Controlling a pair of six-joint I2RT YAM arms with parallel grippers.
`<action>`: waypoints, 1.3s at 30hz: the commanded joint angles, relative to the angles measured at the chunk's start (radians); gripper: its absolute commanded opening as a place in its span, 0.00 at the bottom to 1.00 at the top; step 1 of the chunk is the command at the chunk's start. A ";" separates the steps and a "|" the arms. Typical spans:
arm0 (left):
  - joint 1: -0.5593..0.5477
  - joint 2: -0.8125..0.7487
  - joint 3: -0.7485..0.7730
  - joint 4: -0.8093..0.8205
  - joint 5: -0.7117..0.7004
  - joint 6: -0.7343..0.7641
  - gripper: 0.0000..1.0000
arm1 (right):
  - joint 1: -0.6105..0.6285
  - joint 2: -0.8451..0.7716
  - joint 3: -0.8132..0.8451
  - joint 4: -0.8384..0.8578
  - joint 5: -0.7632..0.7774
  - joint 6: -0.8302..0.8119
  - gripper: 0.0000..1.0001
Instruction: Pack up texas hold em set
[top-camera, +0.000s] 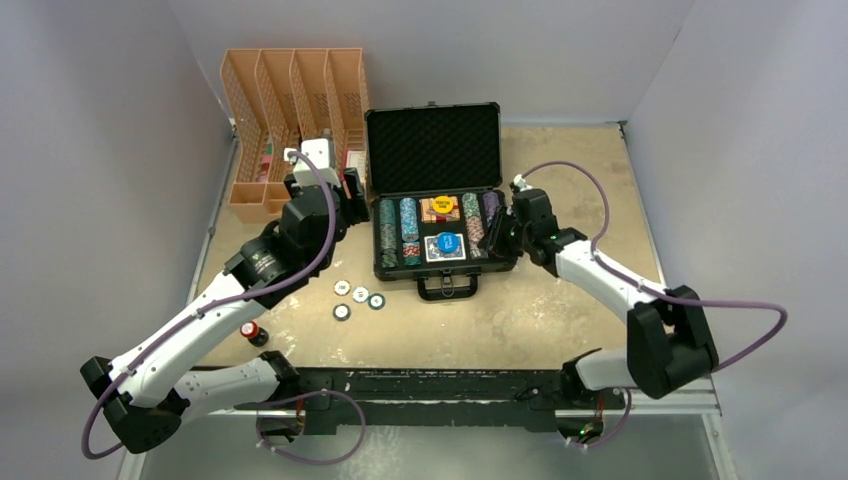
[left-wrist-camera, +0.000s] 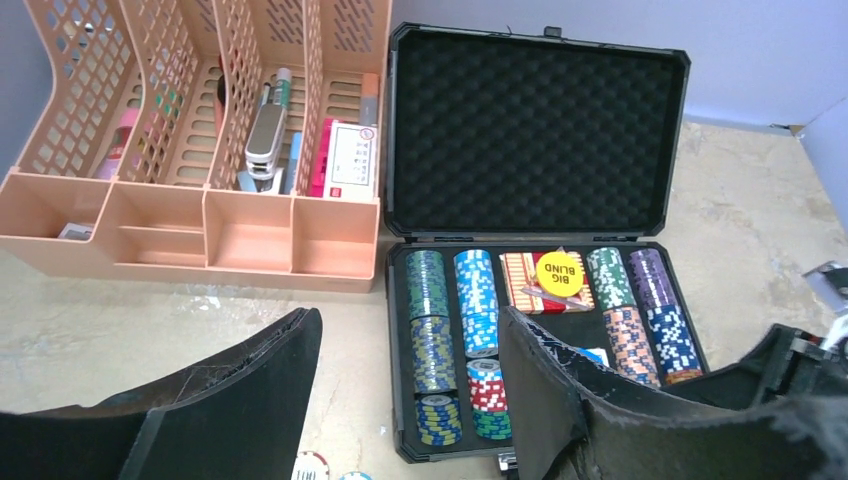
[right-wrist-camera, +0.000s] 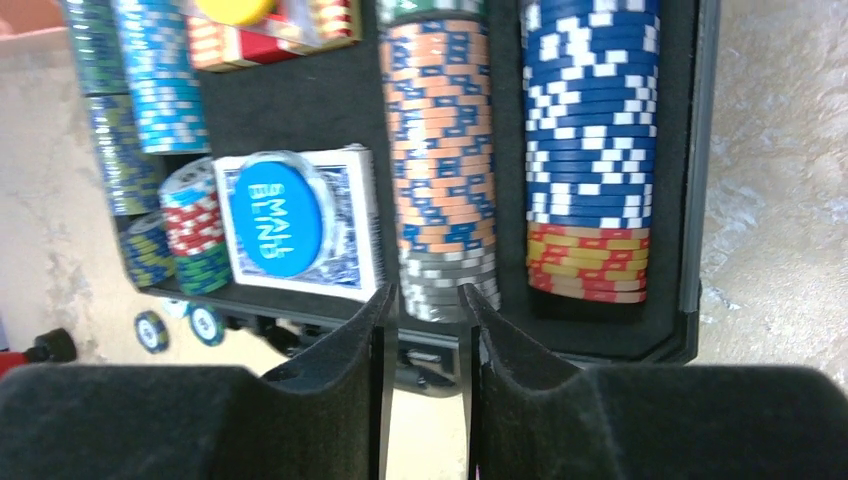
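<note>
Case open mid-table, nearly full. Four loose chips at its 8 o'clock, still unpacked. Left gripper spread wide, empty. Right gripper nearly pinched, holding nothing, over chip rows. Next: grab strays, slot in, shut lid.

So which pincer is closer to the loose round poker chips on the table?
Left. The left pincer hovers just behind the loose round poker chips; the right pincer sits across the case.

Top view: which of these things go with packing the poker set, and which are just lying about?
Job:
black case, lid open
chips racked inside
four loose chips on the table
blue deck under a blue disc
red deck under a yellow disc

Lying about:
orange organiser
small red-and-black bottle
</note>
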 joint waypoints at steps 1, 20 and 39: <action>-0.002 -0.014 0.003 0.015 -0.047 0.022 0.65 | 0.028 -0.107 0.102 -0.040 0.045 -0.004 0.33; -0.001 -0.110 0.202 -0.086 -0.166 0.062 0.65 | 0.667 0.238 0.412 -0.017 0.319 -0.137 0.68; -0.002 -0.137 0.128 -0.078 -0.172 0.052 0.67 | 0.805 0.677 0.730 -0.303 0.472 -0.045 0.65</action>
